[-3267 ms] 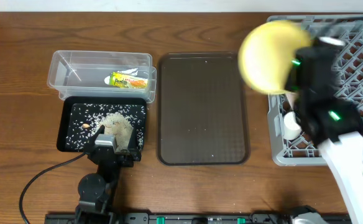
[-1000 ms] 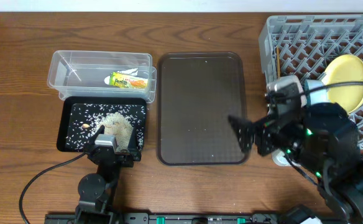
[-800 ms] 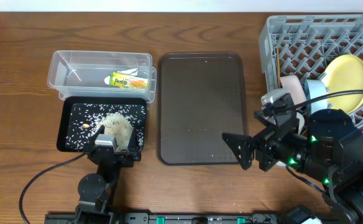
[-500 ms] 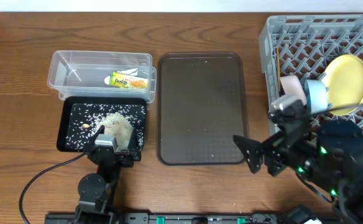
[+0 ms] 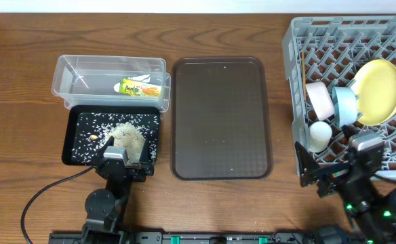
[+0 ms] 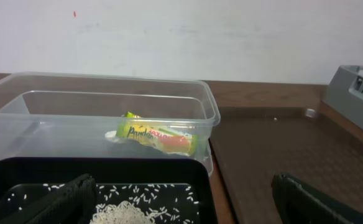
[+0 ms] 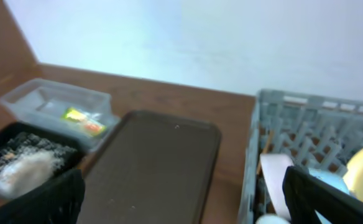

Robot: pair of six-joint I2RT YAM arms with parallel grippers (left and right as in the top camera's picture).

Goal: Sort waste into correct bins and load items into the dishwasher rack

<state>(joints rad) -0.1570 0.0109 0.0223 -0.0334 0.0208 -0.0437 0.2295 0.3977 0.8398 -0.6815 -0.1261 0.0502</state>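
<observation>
The grey dishwasher rack at the right holds the yellow plate on edge, the light blue bowl, the white bowl and the small white cup. My right gripper hangs open and empty at the rack's front left corner; its own view shows the rack and white bowl. The snack wrapper lies in the clear tub. Rice lies heaped and scattered in the black tray. My left gripper is open over that tray's front edge, nothing held.
The brown serving tray lies between the bins and the rack, with a few crumbs near its front. In the left wrist view the wrapper shows through the tub wall, beyond the rice.
My right arm has let go of the yellow plate, which now stands in the rack, and has drawn back to the table's front right. The left arm has not moved.
</observation>
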